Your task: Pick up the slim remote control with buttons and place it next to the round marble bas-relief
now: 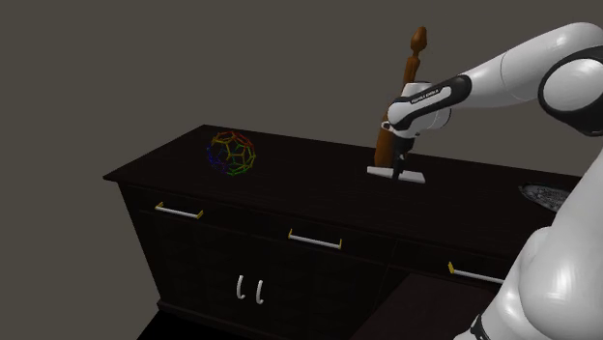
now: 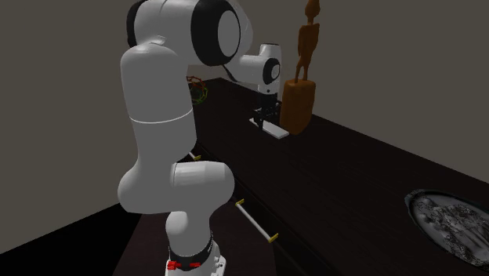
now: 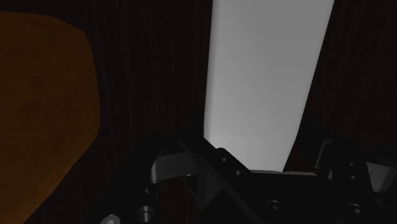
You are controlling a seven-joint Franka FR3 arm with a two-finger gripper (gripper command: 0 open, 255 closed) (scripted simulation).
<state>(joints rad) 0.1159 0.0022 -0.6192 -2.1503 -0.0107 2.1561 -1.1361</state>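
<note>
Gripper [image 1: 397,165] low on white remote [image 1: 414,177], beside wooden statue [image 1: 410,70], near sideboard's [image 1: 309,182] back edge; my grip: cannot tell.

Your pincer [image 2: 265,116] hangs over the white remote [image 2: 274,130] beside the wooden figure [image 2: 300,94]; the round relief [image 2: 450,223] lies near the desk's [image 2: 345,180] other end.

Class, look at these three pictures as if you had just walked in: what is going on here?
A white robot arm holds its claw right down at a slim white remote. The remote appears to lie flat on a dark sideboard, close beside a tall brown carved figure. The round grey relief sits far off at the shoulder view's right edge, so the remote has not yet been carried over.
</note>
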